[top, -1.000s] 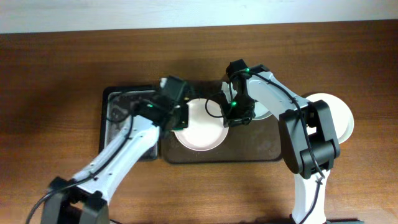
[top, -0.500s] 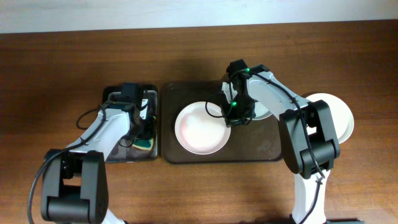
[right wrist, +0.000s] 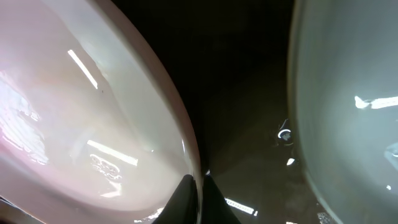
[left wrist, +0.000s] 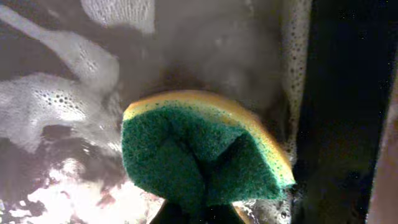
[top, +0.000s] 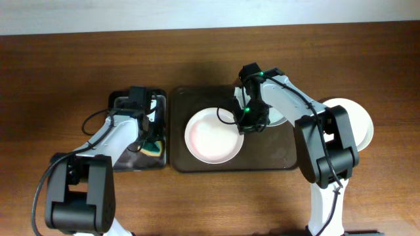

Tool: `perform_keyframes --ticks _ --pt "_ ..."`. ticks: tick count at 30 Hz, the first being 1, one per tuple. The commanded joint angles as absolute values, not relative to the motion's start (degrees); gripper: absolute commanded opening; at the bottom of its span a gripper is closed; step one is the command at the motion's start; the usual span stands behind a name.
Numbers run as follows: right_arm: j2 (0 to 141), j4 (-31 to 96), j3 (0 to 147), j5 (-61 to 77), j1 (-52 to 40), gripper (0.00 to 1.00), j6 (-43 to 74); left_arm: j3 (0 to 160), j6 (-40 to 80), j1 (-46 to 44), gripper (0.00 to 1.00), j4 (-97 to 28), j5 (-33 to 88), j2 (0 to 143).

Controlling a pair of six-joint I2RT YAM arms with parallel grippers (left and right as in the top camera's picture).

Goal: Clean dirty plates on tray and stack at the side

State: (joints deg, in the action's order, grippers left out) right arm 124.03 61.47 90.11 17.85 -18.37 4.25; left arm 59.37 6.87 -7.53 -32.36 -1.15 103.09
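A white plate (top: 211,134) lies on the left half of the dark brown tray (top: 266,154); its surface looks wet and faintly pink, with no squiggle. My right gripper (top: 244,124) is shut on its right rim, seen pinched in the right wrist view (right wrist: 198,190). A second plate (top: 281,119) lies on the tray, mostly hidden under the right arm; it shows in the right wrist view (right wrist: 348,93). A third white plate (top: 357,124) sits on the table right of the tray. My left gripper (top: 147,139) is shut on a green and yellow sponge (left wrist: 205,149) in the black tray.
The smaller black tray (top: 118,108) stands left of the brown tray and holds soapy water (left wrist: 68,106). The sponge (top: 155,149) is at its lower right corner, close to its right wall (left wrist: 348,112).
My left arm swung off the middle plate and went left into the black tray with the sponge, then lowered. The right gripper has stayed on the plate's rim.
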Motion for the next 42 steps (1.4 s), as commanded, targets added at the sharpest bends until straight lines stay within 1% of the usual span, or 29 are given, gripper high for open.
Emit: perform_keyframes --ticks 1,2,3,5,8,10,11,12,13,14,15,16,20,21,22,23,27,28,34,35,36,38,42 --pt "124.6 61.8 89.8 17.3 -18.4 0.06 3.9 62.6 6.8 -7.3 0.28 -33.0 -4.4 102.1" --pt "124.6 61.8 89.8 17.3 -18.4 0.06 3.9 62.6 6.8 -7.3 0.63 -34.0 -4.3 101.8" --pt "124.6 61.8 89.8 17.3 -18.4 0.06 3.9 62.6 6.8 -7.3 0.70 -36.6 -4.3 101.9" --pt "124.6 61.8 89.8 17.3 -18.4 0.06 3.9 62.5 6.8 -7.3 0.76 -43.5 -3.2 101.9" --pt "124.6 61.8 89.8 17.3 -18.4 0.06 3.9 62.5 6.8 -7.3 0.76 -47.7 -1.4 101.9" --pt "124.6 61.8 89.8 17.3 -18.4 0.06 3.9 62.5 6.8 -7.3 0.76 -48.3 -1.2 101.9" --pt "124.6 61.8 89.8 17.3 -18.4 0.06 3.9 62.3 6.8 -7.3 0.74 -48.5 -1.0 101.9" --pt "124.6 61.8 89.8 17.3 -18.4 0.06 3.9 61.8 6.8 -7.3 0.70 -48.6 -0.6 101.9" --pt "124.6 61.8 89.8 17.3 -18.4 0.06 3.9 61.8 6.8 -7.3 0.62 -48.5 -0.6 102.0" --pt "124.6 61.8 89.8 17.3 -18.4 0.06 3.9 61.8 6.8 -7.3 0.49 -48.2 -0.6 102.0" --pt "124.6 61.8 89.8 17.3 -18.4 0.06 3.9 61.8 6.8 -7.3 0.03 -48.1 -0.6 102.0" --pt "124.6 61.8 89.8 17.3 -18.4 0.06 3.9 61.8 6.8 -7.3 0.00 -48.1 -1.3 102.0" --pt "124.6 61.8 89.8 17.3 -18.4 0.04 3.9 62.6 8.3 -7.3 0.00 -47.0 -1.5 100.9" --pt "124.6 61.8 89.8 17.3 -18.4 0.04 3.9 62.9 8.3 -7.3 0.12 -47.0 -1.5 100.1" --pt "124.5 61.7 90.0 17.3 -18.4 0.04 3.9 62.9 8.3 -7.3 0.74 -47.2 -1.4 99.7" --pt "124.4 61.7 90.4 17.1 -18.4 0.04 3.9 62.9 8.3 -7.3 0.88 -47.5 -1.2 99.7" --pt "119.8 61.8 92.3 10.9 -18.4 0.04 3.9 62.9 8.3 -7.3 0.91 -48.3 -1.3 99.7" --pt "117.2 61.9 92.3 8.8 -18.4 0.04 3.9 62.9 8.3 -7.3 1.00 -48.3 -1.3 99.7" --pt "105.5 63.9 92.3 -4.6 -20.9 0.04 5.3 62.9 8.3 -7.3 1.00 -48.1 -1.3 99.7" --pt "103.0 64.5 92.3 -10.5 -23.5 0.04 7.7 62.9 8.3 -7.3 0.99 -48.1 -1.3 99.7" --pt "102.1 64.8 92.3 -13.5 -24.8 0.04 9.2 62.9 8.3 -7.3 1.00 -48.1 -1.3 99.7" --pt "100.5 65.7 92.3 -25.9 -29.8 0.04 14.7 62.9 8.3 -7.3 1.00 -48.0 -1.3 99.7" --pt "100.5 66.2 92.3 -45.3 -39.7 0.04 19.0 62.9 8.3 -7.3 1.00 -48.0 -1.3 99.7"
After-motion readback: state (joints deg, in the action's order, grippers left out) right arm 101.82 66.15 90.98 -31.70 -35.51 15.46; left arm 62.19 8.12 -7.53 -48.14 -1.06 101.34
